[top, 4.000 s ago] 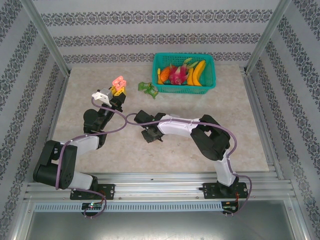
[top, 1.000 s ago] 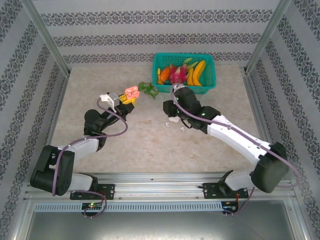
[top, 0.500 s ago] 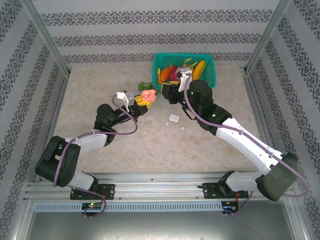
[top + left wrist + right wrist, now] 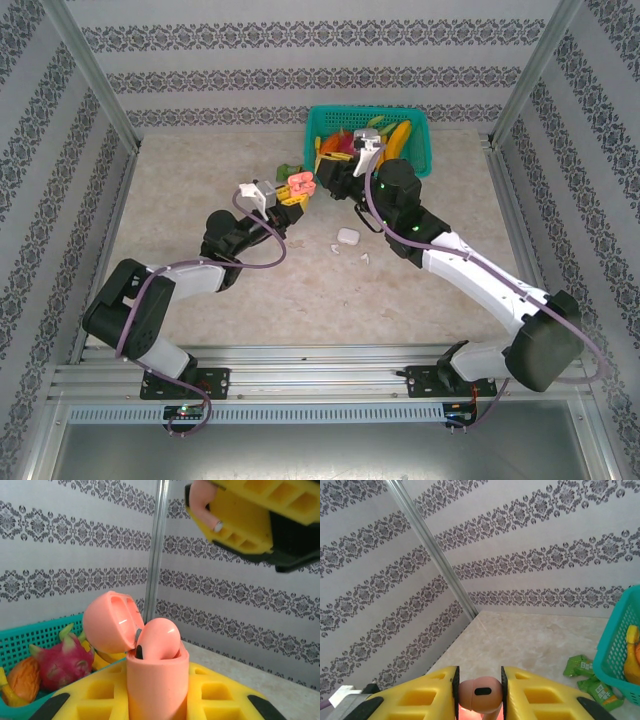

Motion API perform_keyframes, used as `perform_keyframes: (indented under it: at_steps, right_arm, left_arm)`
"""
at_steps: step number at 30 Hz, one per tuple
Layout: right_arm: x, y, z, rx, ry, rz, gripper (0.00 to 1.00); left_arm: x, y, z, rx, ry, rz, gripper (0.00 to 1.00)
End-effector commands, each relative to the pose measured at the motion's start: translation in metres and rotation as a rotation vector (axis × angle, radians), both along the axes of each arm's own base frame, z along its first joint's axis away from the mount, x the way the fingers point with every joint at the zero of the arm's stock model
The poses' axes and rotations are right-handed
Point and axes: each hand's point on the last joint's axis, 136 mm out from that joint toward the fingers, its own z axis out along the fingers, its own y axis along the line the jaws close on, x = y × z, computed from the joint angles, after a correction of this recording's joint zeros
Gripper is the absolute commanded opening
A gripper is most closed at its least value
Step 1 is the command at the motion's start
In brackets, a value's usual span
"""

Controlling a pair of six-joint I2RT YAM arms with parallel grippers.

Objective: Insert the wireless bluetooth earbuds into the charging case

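The two arms have drawn together within the last second. The left hand [image 4: 285, 194] has swung from the 9 o'clock side of the tabletop [image 4: 200, 170] toward 3 o'clock. It stays clamped on the small rounded salmon-pink plastic charging case [image 4: 157, 690], whose hinged lid [image 4: 111, 622] stands open and tipped back. The right hand [image 4: 330, 183] has risen from the middle of the tabletop and now sits just beside the case at its 3 o'clock. It is pinched narrow on a tiny salmon-pink plastic earbud [image 4: 479, 692], held between its yellow fingers [image 4: 427, 695].

In the left wrist view that hand hangs above the case at 1 o'clock, the bud's stem pointing down. A rounded pink shape [image 4: 159, 639] already sits in the case's mouth; I take it for the other pink bud, seated. So this step is the last approach: the held bud is apart from the case and must be lined up over the free socket.

The small white plastic case [image 4: 347, 237] lies near the tabletop's centre, with one white earbud [image 4: 365, 258] at its 5 o'clock and another [image 4: 335, 248] at its 7 o'clock, both loose.

No brand or writing can be read. The crumpled green packets [image 4: 580, 665] beside the teal plastic basket [image 4: 420, 150] of toy fruit carry print too small to make out.
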Motion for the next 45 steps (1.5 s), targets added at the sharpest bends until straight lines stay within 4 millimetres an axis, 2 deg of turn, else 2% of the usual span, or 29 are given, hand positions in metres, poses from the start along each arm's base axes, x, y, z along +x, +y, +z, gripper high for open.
perform_keyframes:
  at_steps: [1, 16, 24, 37, 45]
  right_arm:
    - [0.001, 0.003, 0.012, 0.057, -0.043, 0.024, 0.28]
    - [0.008, 0.015, 0.004, 0.054, -0.050, 0.089, 0.27]
    - [0.010, 0.024, -0.001, 0.046, -0.042, 0.123, 0.27]
    - [0.016, 0.028, -0.003, 0.040, -0.032, 0.128, 0.26]
    - [0.020, 0.028, -0.012, 0.014, -0.025, 0.115, 0.27]
  left_arm:
    - [-0.001, -0.002, 0.036, -0.084, -0.102, 0.022, 0.00]
    - [-0.002, 0.001, 0.052, -0.129, -0.135, 0.034, 0.00]
    - [-0.003, 0.000, 0.054, -0.121, -0.144, 0.036, 0.00]
    - [-0.005, -0.001, 0.054, -0.121, -0.146, 0.026, 0.00]
    - [-0.006, 0.000, 0.057, -0.127, -0.152, 0.023, 0.00]
